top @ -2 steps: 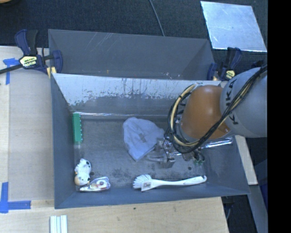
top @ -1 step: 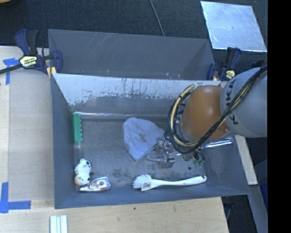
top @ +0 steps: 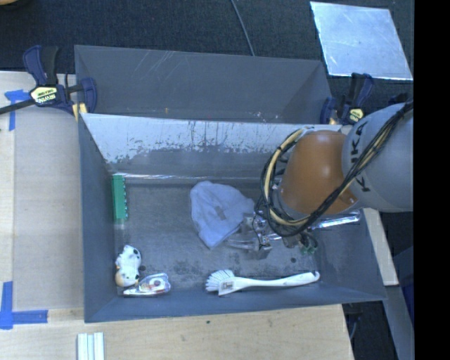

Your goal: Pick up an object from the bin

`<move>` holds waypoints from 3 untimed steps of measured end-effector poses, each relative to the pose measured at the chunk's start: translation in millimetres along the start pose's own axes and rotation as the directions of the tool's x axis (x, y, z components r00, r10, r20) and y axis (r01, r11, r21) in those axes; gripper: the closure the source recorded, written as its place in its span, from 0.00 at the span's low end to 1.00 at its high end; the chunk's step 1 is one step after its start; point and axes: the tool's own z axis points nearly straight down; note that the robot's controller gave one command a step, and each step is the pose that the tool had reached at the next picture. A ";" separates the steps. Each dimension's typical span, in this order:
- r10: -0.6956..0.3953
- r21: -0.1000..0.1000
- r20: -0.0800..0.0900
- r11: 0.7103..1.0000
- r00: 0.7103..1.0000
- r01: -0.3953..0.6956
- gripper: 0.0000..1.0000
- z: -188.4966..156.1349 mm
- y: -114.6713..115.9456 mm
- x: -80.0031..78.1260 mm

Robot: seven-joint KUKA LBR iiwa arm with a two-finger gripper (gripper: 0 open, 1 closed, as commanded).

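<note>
At least six loose things I count on the floor of the grey bin (top: 211,309). Nearest, right of centre, lies a white brush (top: 260,282), bristle head to the left, with a small label I cannot read. In the near left corner a small white toy figure (top: 128,264) sits beside a flat printed packet (top: 151,285), its print too small to read. Further back, a green stick (top: 119,198) lies along the left wall. At mid-floor a crumpled pale blue-grey cloth (top: 214,211) lies with the gripper (top: 256,235) at its right edge; I cannot tell whether the tool is released or clenched. Above it are the orange cover (top: 313,172), looped cables (top: 271,176) and the grey arm (top: 387,162), whose dark lettering is cut off. The floor is scuffed, the far wall (top: 204,137) is streaked, and dark flooring (top: 176,21) lies beyond.
</note>
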 end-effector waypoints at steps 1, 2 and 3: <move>0.000 -0.001 -0.005 1.000 1.000 0.000 1.00 -16.7 0.0 1.2; -0.001 0.000 -0.001 1.000 1.000 0.001 1.00 -36.8 -0.2 -0.4; -0.002 0.001 0.002 1.000 1.000 0.002 1.00 -50.7 -0.5 -1.2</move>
